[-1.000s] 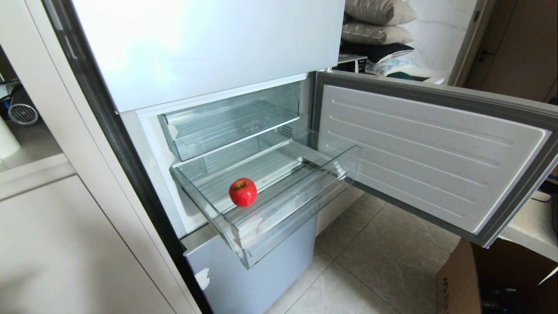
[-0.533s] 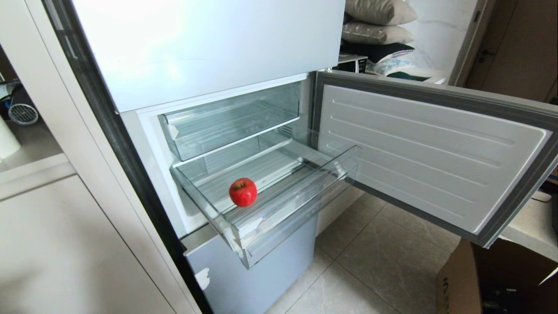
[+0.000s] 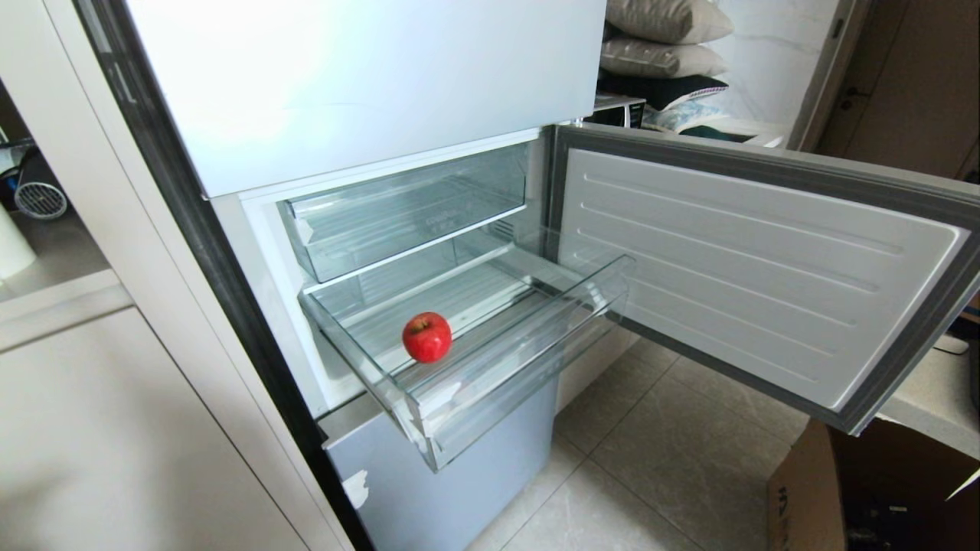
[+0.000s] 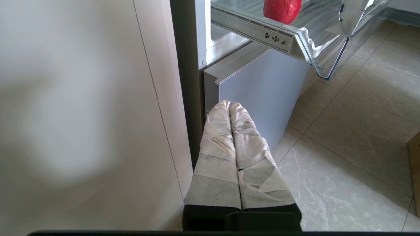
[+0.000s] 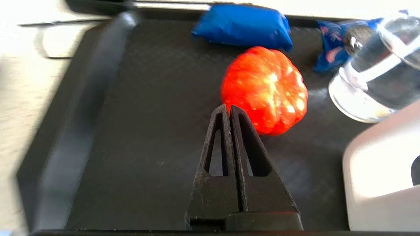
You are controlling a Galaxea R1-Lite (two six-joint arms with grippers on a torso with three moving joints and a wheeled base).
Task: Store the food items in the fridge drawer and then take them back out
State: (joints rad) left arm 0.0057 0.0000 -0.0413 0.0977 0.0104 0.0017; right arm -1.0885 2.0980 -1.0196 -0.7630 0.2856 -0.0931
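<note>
The fridge drawer [image 3: 528, 356], a clear bin, stands pulled out of the open fridge. One round red food item [image 3: 426, 337] lies on its ridged floor near the front left, and it shows again [image 4: 282, 11] in the left wrist view above the drawer's lip [image 4: 315, 49]. A second, lumpy red-orange food item [image 5: 264, 90] rests on a black tray [image 5: 131, 131]. My right gripper [image 5: 228, 109] hovers shut over that tray, its tips just beside the piece, holding nothing. My left gripper [image 4: 229, 104], with taped fingers, hangs shut and parked low by the fridge's grey bottom front. Neither arm appears in the head view.
Another clear bin [image 3: 406, 210] sits pushed in above the drawer. The fridge door [image 3: 750, 268] swings open to the right, with a cardboard box [image 3: 842, 497] on the floor below it. On the tray lie blue packets [image 5: 242, 26] and a clear glass [image 5: 377, 75].
</note>
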